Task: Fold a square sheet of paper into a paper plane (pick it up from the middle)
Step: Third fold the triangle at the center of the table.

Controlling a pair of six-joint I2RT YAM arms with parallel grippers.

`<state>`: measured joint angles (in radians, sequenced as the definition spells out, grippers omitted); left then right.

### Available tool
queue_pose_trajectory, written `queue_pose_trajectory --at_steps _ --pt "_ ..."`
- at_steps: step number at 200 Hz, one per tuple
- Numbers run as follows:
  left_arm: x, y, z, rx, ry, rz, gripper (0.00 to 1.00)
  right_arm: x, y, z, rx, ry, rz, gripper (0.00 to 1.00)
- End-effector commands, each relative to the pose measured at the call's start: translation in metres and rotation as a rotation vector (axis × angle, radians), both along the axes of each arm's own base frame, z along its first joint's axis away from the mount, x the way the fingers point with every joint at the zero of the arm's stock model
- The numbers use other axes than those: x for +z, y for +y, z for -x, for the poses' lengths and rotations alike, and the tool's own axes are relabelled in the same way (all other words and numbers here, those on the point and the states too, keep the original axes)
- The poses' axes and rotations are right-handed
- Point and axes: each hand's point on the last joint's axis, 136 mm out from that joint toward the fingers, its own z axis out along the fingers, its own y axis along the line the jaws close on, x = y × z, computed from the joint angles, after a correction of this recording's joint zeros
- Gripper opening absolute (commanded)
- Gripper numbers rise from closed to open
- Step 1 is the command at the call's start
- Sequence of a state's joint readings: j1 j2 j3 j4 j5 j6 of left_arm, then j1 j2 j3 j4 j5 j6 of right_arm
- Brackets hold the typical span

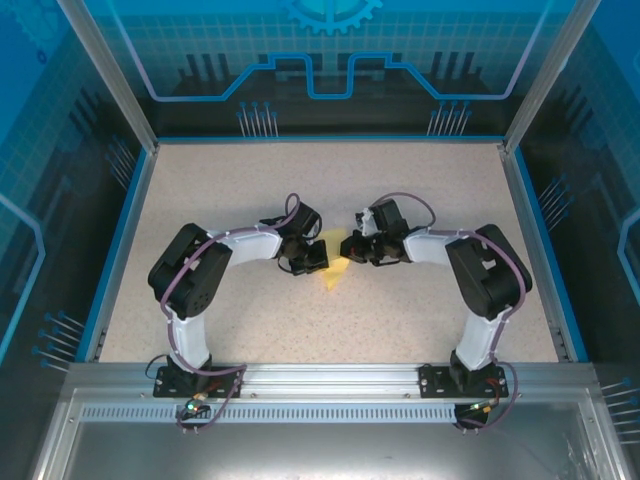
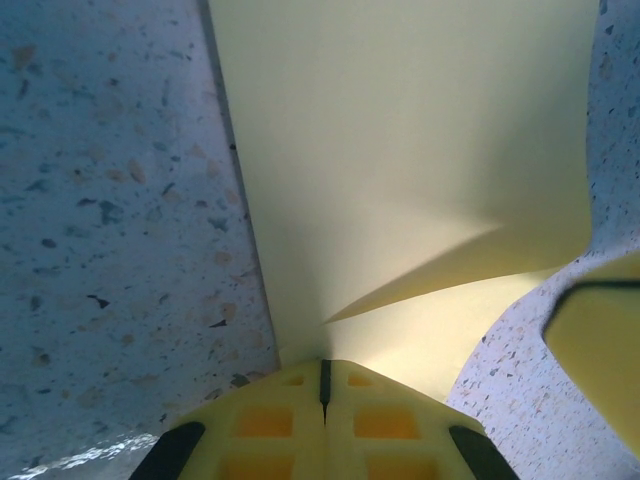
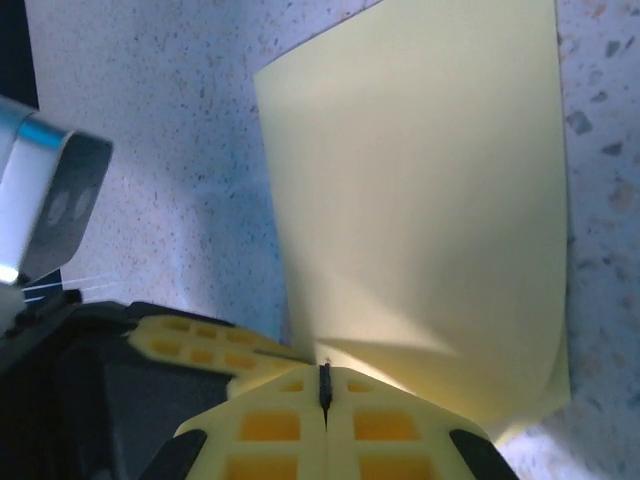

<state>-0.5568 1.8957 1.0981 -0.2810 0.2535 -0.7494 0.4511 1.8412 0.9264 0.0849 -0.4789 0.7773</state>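
The square sheet of paper is pale yellow and hangs between the two grippers at mid-table, bent along a crease. In the left wrist view the sheet spreads away from my left gripper, whose jaws are pressed together on its near edge. My right gripper is likewise shut on the sheet, with one flap curling under at the right. From above, the left gripper and right gripper nearly meet. The right gripper's finger shows beside the paper. The paper plane is not yet folded.
The speckled beige tabletop is bounded by a blue rim and transparent walls. The left gripper's fingers lie close beside the right gripper's. An aluminium rail carrying both arm bases runs along the near edge.
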Motion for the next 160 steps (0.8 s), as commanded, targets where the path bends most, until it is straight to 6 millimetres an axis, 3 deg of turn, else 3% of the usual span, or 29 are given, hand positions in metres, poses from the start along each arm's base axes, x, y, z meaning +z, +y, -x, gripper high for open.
queue_pose_trajectory --at_steps 1,50,104,135,160 --pt "-0.036 0.033 0.027 0.0 0.112 -0.174 0.0 -0.015 0.004 0.004 0.028 0.053 0.015 0.0" --pt "-0.036 0.037 0.029 -0.001 0.117 -0.193 0.0 -0.031 -0.012 0.001 0.0 0.088 0.05 0.0" --pt "-0.038 0.04 0.031 0.001 0.121 -0.209 0.0 -0.045 -0.048 -0.012 -0.091 0.099 0.064 0.0" --pt "-0.039 0.039 0.03 0.005 0.119 -0.204 0.0 -0.01 -0.044 -0.022 -0.09 0.015 0.019 0.0" --pt "-0.038 0.038 0.029 0.006 0.115 -0.198 0.0 0.023 -0.038 -0.017 -0.094 -0.041 -0.01 0.0"
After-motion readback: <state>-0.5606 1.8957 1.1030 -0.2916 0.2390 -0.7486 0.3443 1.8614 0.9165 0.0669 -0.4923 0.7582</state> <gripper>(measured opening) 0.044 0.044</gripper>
